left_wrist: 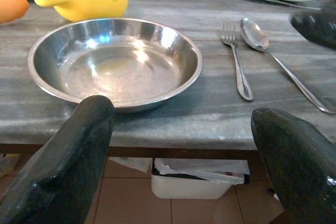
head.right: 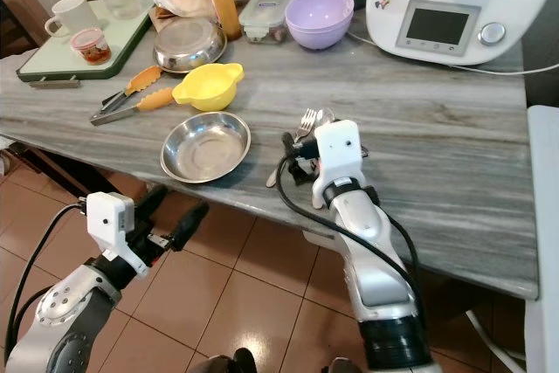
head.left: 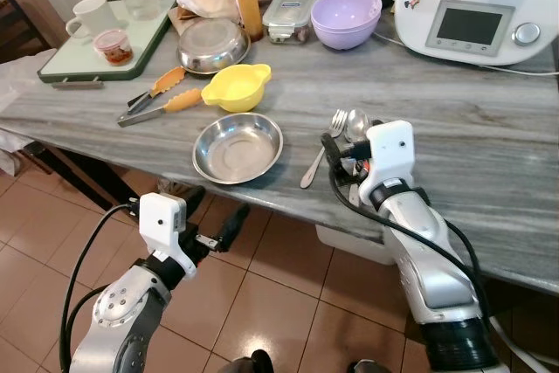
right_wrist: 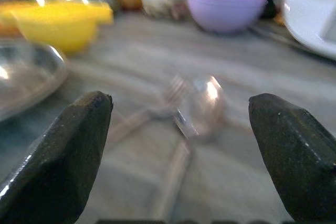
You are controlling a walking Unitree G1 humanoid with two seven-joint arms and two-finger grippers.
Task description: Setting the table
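steel plate (head.left: 238,148) at counter's (head.left: 489,137) near edge | fork (head.left: 320,153) and spoon (head.left: 355,123) just beside it | right gripper (head.left: 340,156) over cutlery | left gripper (head.left: 214,231) in front of edge

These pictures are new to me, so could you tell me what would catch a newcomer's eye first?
The right gripper hangs open above a fork and spoon lying side by side on the grey counter. Left of them sits an empty steel plate, a yellow bowl just behind it. The left gripper waits open in front of the counter edge.
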